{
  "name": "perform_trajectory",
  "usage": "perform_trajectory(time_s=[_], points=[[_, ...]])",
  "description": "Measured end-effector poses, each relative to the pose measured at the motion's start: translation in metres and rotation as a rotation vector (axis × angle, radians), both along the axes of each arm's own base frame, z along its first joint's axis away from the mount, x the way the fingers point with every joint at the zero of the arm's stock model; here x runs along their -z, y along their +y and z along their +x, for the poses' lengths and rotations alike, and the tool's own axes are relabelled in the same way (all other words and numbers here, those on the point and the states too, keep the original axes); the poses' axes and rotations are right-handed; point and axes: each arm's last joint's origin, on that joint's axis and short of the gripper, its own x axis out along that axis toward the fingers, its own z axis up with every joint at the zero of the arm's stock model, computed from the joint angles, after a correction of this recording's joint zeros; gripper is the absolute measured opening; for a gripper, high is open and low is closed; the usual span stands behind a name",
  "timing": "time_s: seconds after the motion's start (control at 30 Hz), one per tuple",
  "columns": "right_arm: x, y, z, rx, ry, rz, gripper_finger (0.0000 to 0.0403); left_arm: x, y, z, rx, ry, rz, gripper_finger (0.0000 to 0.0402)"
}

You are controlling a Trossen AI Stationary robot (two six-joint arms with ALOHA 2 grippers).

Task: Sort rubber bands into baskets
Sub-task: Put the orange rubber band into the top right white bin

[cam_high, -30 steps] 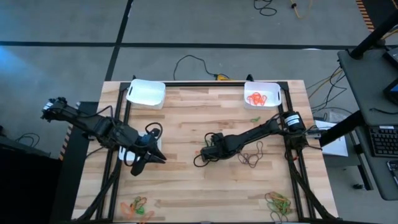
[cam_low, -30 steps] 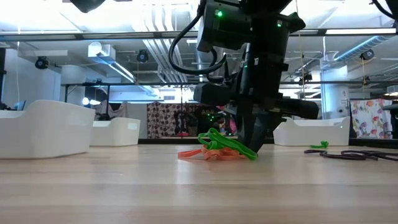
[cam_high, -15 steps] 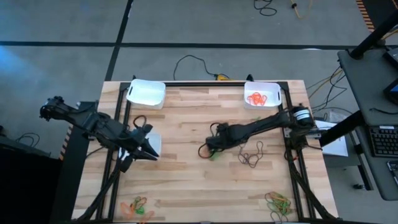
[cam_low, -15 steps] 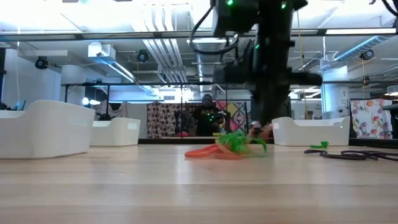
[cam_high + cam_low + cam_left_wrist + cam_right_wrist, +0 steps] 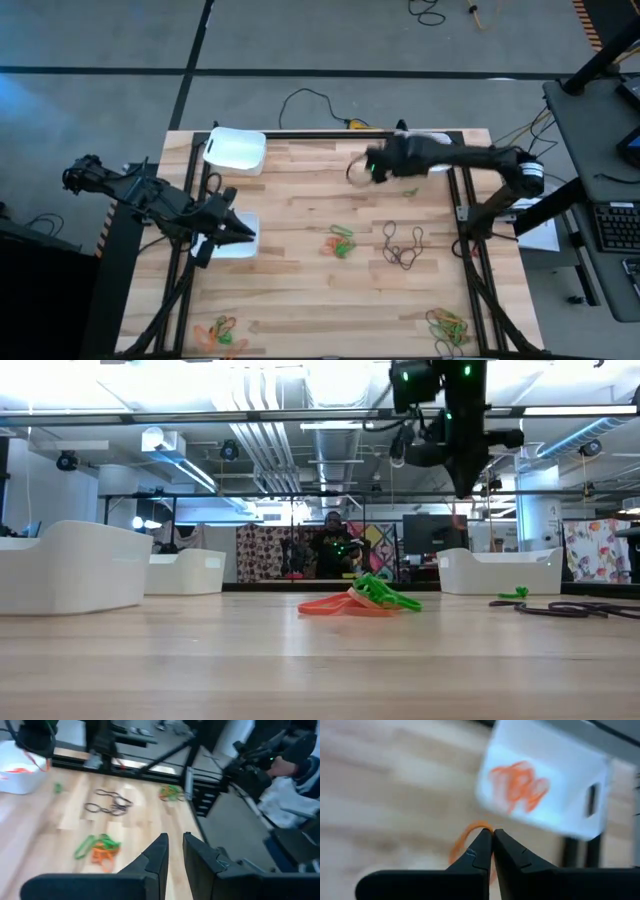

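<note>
The right gripper (image 5: pixel 492 834) is clamped on an orange rubber band (image 5: pixel 465 840), raised above the surface (image 5: pixel 300 190) near the basket (image 5: pixel 555 795) of orange bands. The left gripper (image 5: pixel 174 842) is held nearly closed, empty, over another basket (image 5: pixel 238 247).

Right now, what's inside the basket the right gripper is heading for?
Orange rubber bands lie loose in the back right basket. The right gripper, shut on an orange rubber band, is short of it. The high view has the arm covering most of that basket.
</note>
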Motion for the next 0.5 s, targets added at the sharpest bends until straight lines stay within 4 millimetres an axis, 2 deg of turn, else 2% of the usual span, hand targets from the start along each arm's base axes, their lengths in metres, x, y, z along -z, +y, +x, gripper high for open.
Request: perform_trajectory(time_s=[0.13,0.27,0.37,0.5], points=[[0.002,-0.047,-0.028,0.036,0.101,0.020,0.0009,0.000,0.002,0.007,-0.093,-0.017,0.021,0.0042],[0.019,-0.085,-0.054,0.060,0.201,0.080,0.0009,0.003,0.006,0.019,-0.157,-0.012,0.019,0.0042],[0.035,-0.103,-0.068,0.045,0.249,0.121,0.0009,0.006,0.014,0.027,-0.216,0.006,0.008,0.0042],[0.058,-0.112,-0.079,0.003,0.298,0.164,0.0009,0.009,0.026,0.035,-0.293,0.023,0.006,0.0042]])
